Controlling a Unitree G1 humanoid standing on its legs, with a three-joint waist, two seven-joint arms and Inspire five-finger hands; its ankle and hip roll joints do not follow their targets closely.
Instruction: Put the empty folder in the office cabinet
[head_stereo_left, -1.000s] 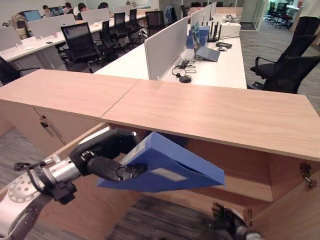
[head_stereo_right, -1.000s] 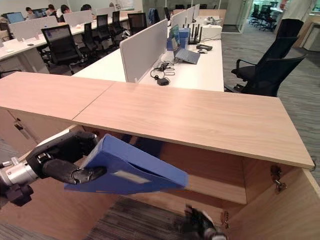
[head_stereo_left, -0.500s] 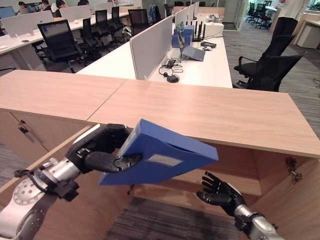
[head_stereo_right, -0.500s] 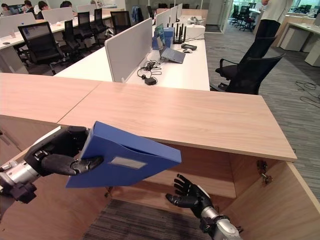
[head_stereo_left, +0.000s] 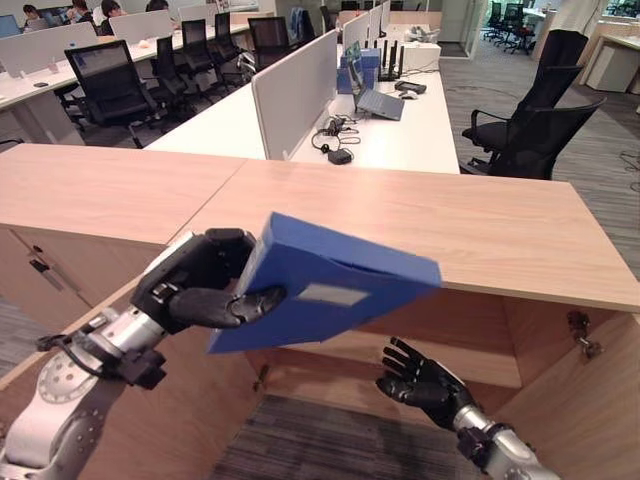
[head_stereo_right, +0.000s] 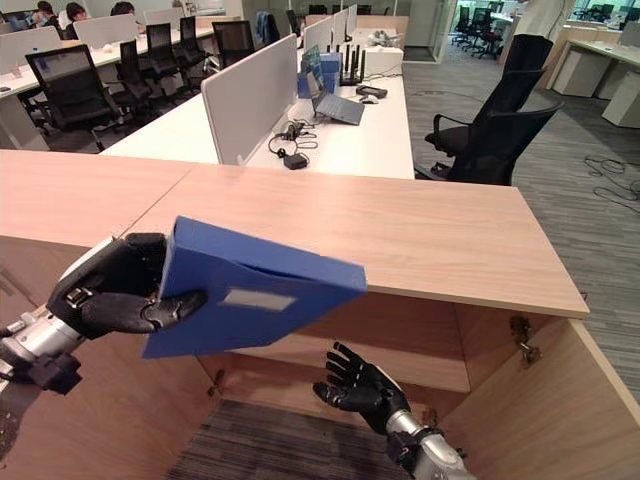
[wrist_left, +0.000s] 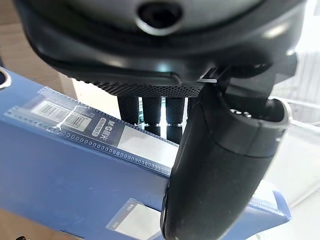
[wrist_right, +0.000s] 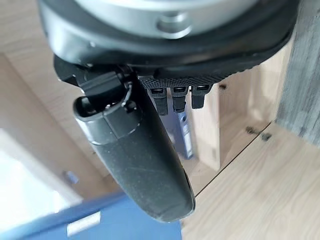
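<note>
My left hand (head_stereo_left: 196, 287) is shut on the near end of the blue folder (head_stereo_left: 335, 288); its thumb (wrist_left: 220, 165) lies across the folder's labelled face (wrist_left: 70, 170). I hold the folder tilted in the air before the open wooden cabinet (head_stereo_left: 450, 225), level with the cabinet top's front edge. My right hand (head_stereo_left: 418, 379) is open with fingers spread, below the folder's far end and in front of the cabinet's inner shelf (head_stereo_left: 430, 362). The folder's edge (wrist_right: 100, 225) also shows in the right wrist view.
The cabinet's doors stand open, one at the left (head_stereo_left: 190, 420), one at the right (head_stereo_right: 540, 410). A slim upright thing (wrist_right: 182, 132) stands inside the cabinet. Behind are white desks (head_stereo_left: 400, 130) with partitions, a laptop and black office chairs (head_stereo_left: 535, 130).
The left hand has kept the folder at about the level of the cabinet top's edge. The right hand has come up from below, fingers spread. The camera has shifted.
</note>
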